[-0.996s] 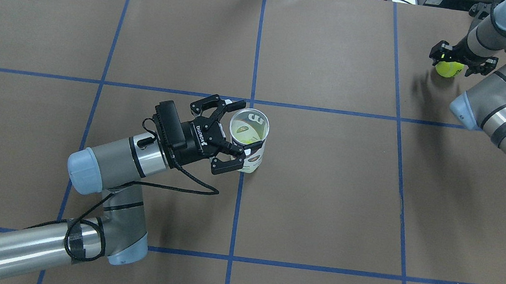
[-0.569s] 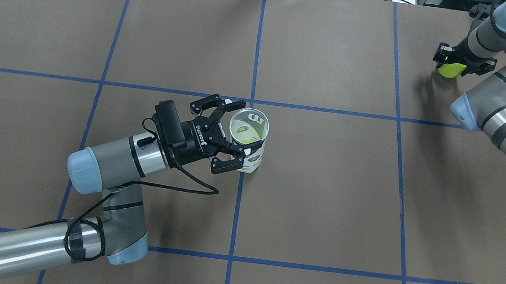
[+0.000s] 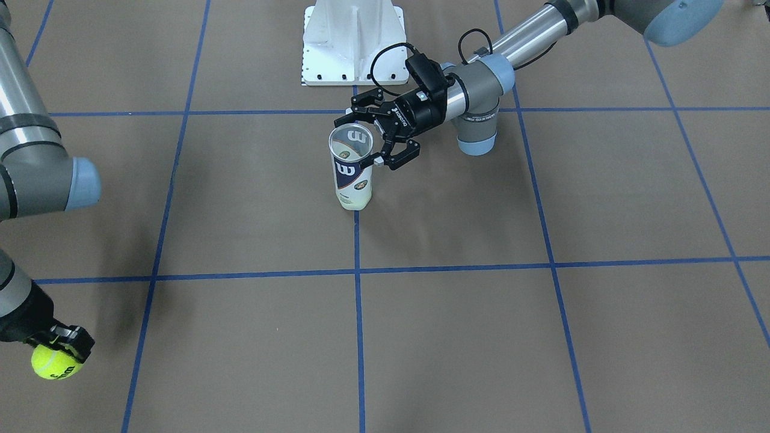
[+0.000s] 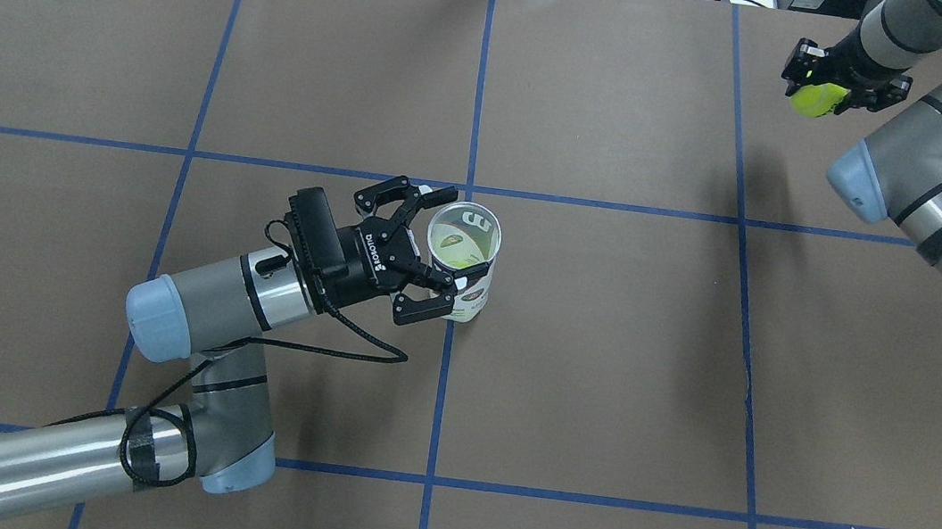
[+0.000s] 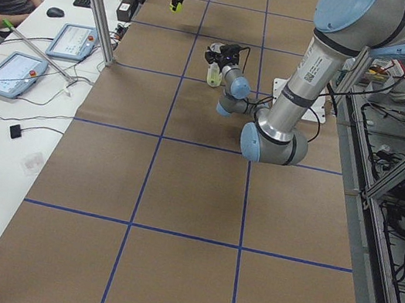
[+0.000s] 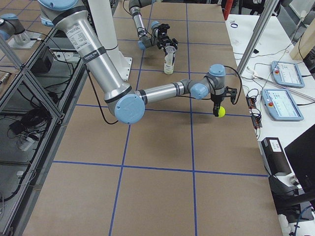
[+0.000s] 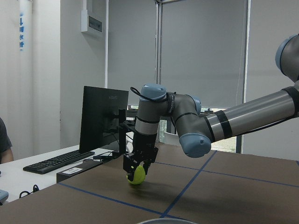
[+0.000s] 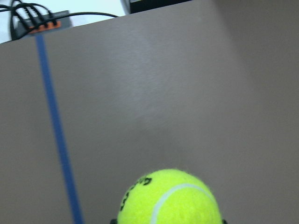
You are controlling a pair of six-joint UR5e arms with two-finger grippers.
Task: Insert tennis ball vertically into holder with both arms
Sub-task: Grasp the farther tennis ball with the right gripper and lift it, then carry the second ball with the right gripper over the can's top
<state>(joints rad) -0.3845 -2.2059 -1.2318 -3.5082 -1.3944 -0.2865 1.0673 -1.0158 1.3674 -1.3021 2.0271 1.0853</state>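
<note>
Right tool [image 4: 827, 75] is pinching the tennis ball [image 4: 818, 99] clear of the table [image 4: 603, 362] while left tool [image 4: 428, 250], fingers spread, is bracketing the upright holder [image 4: 459, 270] mid-table; I'm planning to centre the ball above the rim before lowering.

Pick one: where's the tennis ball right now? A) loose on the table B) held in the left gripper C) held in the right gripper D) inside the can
C: the right gripper is shut on the tennis ball, far from the can, which stands upright beside the open left gripper.
</note>
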